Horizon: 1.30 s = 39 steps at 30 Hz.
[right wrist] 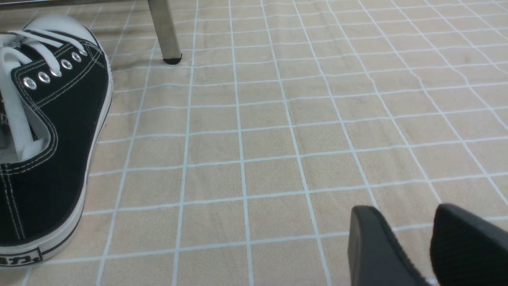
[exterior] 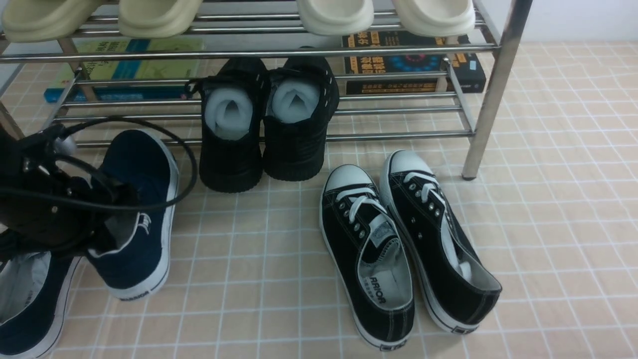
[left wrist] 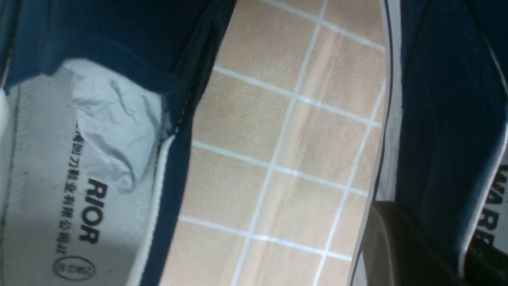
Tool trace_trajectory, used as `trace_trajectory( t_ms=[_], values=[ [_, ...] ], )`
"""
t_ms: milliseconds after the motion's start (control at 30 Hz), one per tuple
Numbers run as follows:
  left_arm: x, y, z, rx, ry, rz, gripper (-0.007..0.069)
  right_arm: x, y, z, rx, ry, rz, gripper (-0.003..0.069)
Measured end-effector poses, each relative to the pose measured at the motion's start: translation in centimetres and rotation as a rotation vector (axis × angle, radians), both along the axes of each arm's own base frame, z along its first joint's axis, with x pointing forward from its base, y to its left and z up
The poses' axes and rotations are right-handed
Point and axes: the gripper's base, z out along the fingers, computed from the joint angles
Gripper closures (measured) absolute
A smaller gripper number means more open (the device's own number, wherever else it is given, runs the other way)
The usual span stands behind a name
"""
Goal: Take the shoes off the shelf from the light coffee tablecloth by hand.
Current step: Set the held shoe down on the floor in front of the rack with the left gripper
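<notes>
I have a navy shoe (exterior: 149, 259) pinched by its side wall in my left gripper (exterior: 107, 239), jaws closed with one finger outside the canvas and the other reaching into the opening. I judge that edge is chosen because it is thin and leaves the sole free to settle on the cloth. Whether the sole is off the tablecloth (exterior: 279, 309), I can't tell.

Its mate (exterior: 30, 331) lies just beside that hand, on the near side, on the cloth. Crumpled paper (left wrist: 115, 131) sits inside it.

Ahead of the hand stands the metal rack (exterior: 398, 135). To the hand's right, its lower tier bears the black pair (exterior: 294, 149), each stuffed with a pale foam roll, probably to keep its shape. Pale clogs (exterior: 336, 15) sit on the upper tier. Farther right of the hand, the laced sneakers (exterior: 344, 249) lie on the cloth.

My right gripper (right wrist: 401, 228) has its fingers apart, with nothing between them.
</notes>
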Motion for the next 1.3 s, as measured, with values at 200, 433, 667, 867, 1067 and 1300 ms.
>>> trace_trajectory(
  t_ms=[200, 433, 667, 867, 1067, 1300],
  values=[
    [-0.2, 0.2, -0.1, 0.034, 0.02, -0.02, 0.0601, 0.0, 0.0, 0.0, 0.0, 0.0, 0.0, 0.042],
    [-1.6, 0.1, -1.0, 0.036, 0.194, -0.048, 0.0601, 0.0, 0.0, 0.0, 0.0, 0.0, 0.0, 0.042],
    [-1.6, 0.2, -1.0, 0.045, 0.19, -0.052, 0.0601, 0.0, 0.0, 0.0, 0.0, 0.0, 0.0, 0.042],
    [-1.4, 0.4, -1.0, 0.071, 0.173, -0.06, 0.0599, 0.0, 0.0, 0.0, 0.0, 0.0, 0.0, 0.042],
    [-1.2, 0.9, -0.9, 0.151, 0.155, -0.095, 0.0578, 0.0, 0.0, 0.0, 0.0, 0.0, 0.0, 0.042],
    [-1.2, 1.0, -0.6, 0.164, 0.127, -0.098, 0.047, 0.0, 0.0, 0.0, 0.0, 0.0, 0.0, 0.042]
  ],
)
